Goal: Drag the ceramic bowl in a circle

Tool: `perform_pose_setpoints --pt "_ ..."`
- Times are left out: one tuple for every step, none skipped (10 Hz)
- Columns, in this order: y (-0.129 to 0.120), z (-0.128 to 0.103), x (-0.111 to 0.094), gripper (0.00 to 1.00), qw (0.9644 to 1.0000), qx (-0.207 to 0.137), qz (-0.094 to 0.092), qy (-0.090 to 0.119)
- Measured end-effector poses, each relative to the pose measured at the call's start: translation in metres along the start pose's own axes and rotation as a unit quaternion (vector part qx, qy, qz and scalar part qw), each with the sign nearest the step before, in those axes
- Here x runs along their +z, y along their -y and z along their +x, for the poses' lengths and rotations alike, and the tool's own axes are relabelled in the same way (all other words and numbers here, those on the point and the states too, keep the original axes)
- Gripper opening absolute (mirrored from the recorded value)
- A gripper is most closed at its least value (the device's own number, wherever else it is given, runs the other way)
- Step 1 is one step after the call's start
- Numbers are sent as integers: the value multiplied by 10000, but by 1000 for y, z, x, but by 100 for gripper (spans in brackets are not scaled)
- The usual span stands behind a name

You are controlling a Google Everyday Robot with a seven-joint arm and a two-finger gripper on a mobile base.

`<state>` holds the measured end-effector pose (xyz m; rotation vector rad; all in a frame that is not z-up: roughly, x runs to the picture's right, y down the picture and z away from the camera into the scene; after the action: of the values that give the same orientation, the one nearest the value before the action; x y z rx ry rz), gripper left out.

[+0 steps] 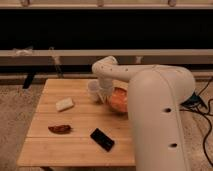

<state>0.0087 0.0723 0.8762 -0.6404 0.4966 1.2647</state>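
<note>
The ceramic bowl (pixel 119 100) is round, shallow and orange-red. It sits on the right half of the wooden table (pixel 75 150), and my arm hides its right part. My gripper (pixel 106 95) reaches down at the bowl's left rim, between the bowl and a small white cup (pixel 93 88). It seems to touch the rim, but the contact itself is hidden. The large white arm (pixel 155 120) fills the right side of the view.
A whitish sponge-like block (pixel 64 104) lies at the left of the table. A red-brown item (pixel 59 129) lies near the front left and a black flat device (pixel 102 139) at the front middle. A low bench and dark wall run behind, and cables lie on the floor at the right.
</note>
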Motion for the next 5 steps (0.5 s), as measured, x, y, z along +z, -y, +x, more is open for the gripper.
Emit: perform_pose_setpoints --pt "3 0 -2 80 10000 5 -67 -3" --pt "7 1 -5 80 9999 8 -138 -8" --pt "9 0 -9 80 9998 9 -212 0" --pt "12 0 -14 80 9996 12 -272 8" --pt "14 0 -20 80 9993 17 -359 29"
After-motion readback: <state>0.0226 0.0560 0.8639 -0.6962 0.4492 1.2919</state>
